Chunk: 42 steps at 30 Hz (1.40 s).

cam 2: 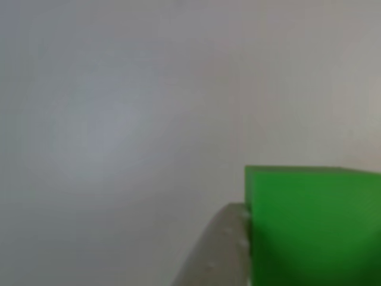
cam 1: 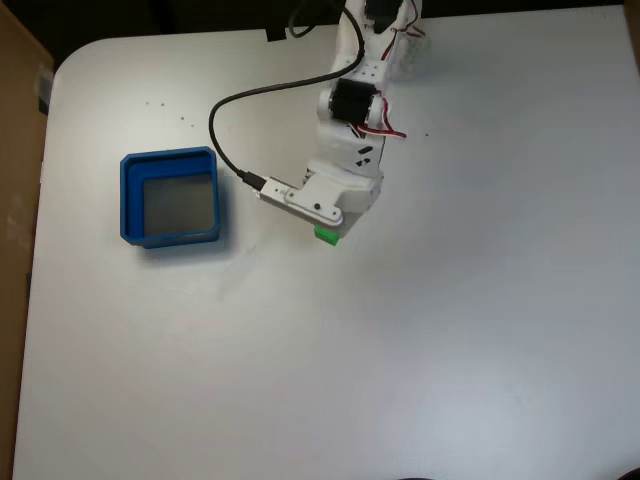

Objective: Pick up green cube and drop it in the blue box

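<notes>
The green cube peeks out from under my white gripper near the middle of the table in the fixed view. In the other view the green cube fills the lower right, very close, and a grey finger presses against its left face. The far side of the cube is out of frame there. The jaws look closed on the cube. The blue box, a shallow square tray with a grey floor, sits to the left of the gripper in the fixed view, about a box's width away.
A black cable loops from the arm over the table between the box and the arm. The white table has a rounded left edge, with a brown surface beyond it.
</notes>
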Each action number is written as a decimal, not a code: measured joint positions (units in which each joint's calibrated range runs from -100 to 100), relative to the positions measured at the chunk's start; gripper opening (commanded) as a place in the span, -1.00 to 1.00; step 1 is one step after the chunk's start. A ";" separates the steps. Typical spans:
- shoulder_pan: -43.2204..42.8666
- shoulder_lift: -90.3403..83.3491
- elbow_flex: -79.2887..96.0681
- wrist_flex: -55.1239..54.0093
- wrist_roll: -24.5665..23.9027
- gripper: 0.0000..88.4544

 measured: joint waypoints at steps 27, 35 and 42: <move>26.96 0.00 0.00 -17.17 0.00 -0.96; 27.95 0.50 0.00 -17.17 0.00 -0.96; 27.95 5.33 0.00 -17.50 0.00 -0.96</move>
